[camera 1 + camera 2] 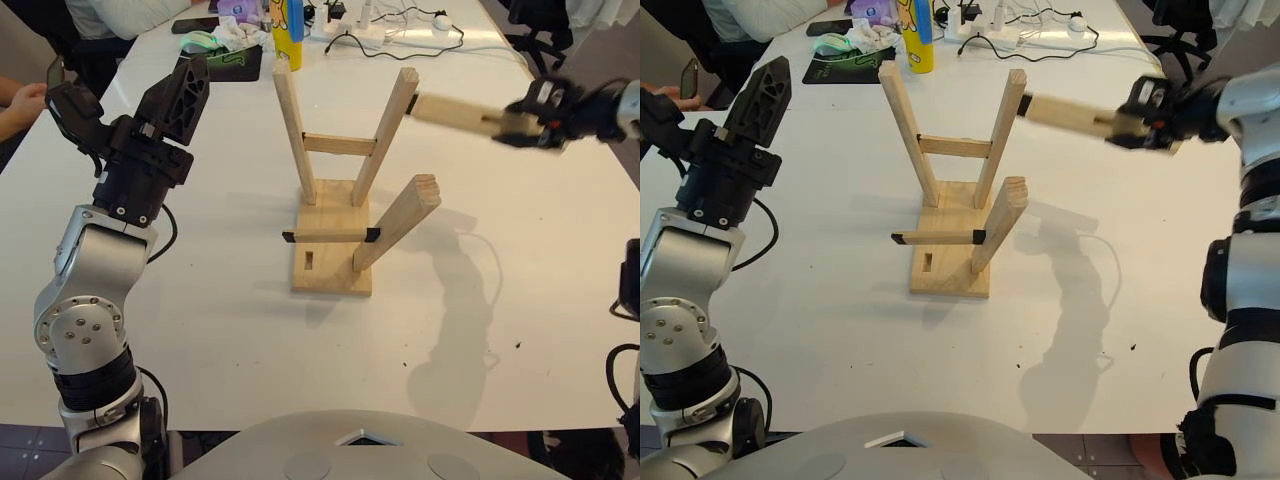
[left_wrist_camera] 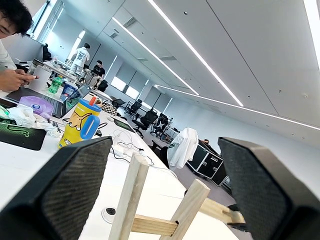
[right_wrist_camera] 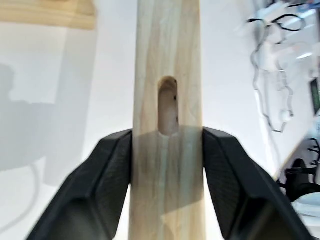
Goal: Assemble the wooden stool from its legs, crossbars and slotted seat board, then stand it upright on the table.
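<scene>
The slotted seat board (image 1: 331, 262) lies flat mid-table, one empty slot near its front. Two legs (image 1: 296, 135) (image 1: 382, 135) rise from its far end, joined by a crossbar (image 1: 339, 145). A third leg (image 1: 397, 222) leans up from the near right, a dark-tipped crossbar (image 1: 330, 236) sticking out of it to the left. My right gripper (image 1: 522, 122) is shut on a loose wooden leg (image 1: 455, 111), held level above the table, its tip by the top of the right standing leg; its slot (image 3: 168, 105) shows between the fingers. My left gripper (image 1: 185, 95) hangs open at the left, raised.
A yellow bottle (image 1: 288, 30), a dark mouse pad (image 1: 226, 60) and cables (image 1: 400, 35) crowd the table's far edge. A person's hand (image 1: 20, 100) rests at the far left edge. Bare white table surrounds the stool on the near and right sides.
</scene>
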`<state>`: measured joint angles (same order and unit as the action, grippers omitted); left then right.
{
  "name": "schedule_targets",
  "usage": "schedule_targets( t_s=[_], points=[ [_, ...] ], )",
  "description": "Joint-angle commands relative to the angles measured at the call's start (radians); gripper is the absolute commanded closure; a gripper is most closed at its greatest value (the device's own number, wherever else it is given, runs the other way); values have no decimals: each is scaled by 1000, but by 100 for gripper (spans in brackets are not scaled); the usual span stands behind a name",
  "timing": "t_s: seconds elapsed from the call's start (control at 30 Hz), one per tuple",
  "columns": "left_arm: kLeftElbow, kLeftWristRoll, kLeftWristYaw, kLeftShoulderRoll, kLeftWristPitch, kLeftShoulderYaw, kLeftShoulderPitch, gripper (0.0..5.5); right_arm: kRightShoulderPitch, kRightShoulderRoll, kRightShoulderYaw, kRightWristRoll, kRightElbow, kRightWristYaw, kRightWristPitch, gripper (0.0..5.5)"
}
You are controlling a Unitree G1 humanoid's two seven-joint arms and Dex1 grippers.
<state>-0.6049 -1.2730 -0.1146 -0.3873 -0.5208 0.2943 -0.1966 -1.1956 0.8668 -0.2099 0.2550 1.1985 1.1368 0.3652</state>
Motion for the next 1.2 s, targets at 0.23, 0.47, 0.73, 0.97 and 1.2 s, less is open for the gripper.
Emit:
schedule_targets(
  t_s=[0.23, 0.47, 0.73, 0.97, 1.2],
  points=[
    [2, 16, 14, -33, -18, -18, -52, 158, -240, -90, 141, -103, -33, -187, 45, 343],
    [-22, -5, 68, -75, -65, -78, -115, 158, -173, -228, 42, -79, -304, -156, 335, 343],
    [40, -14, 279, -375, -104, 129, -222, 158, -297, -223, -109, -16, -346, 17, 584, 343],
    [77, -27, 324, -458, -157, 102, -300, 158, -386, -272, -184, 118, -325, -65, 718, 343],
    [87, 100, 351, -449, -274, -144, -353, 158, -439, -319, -250, 247, -312, -171, 846, 343]
  ],
)
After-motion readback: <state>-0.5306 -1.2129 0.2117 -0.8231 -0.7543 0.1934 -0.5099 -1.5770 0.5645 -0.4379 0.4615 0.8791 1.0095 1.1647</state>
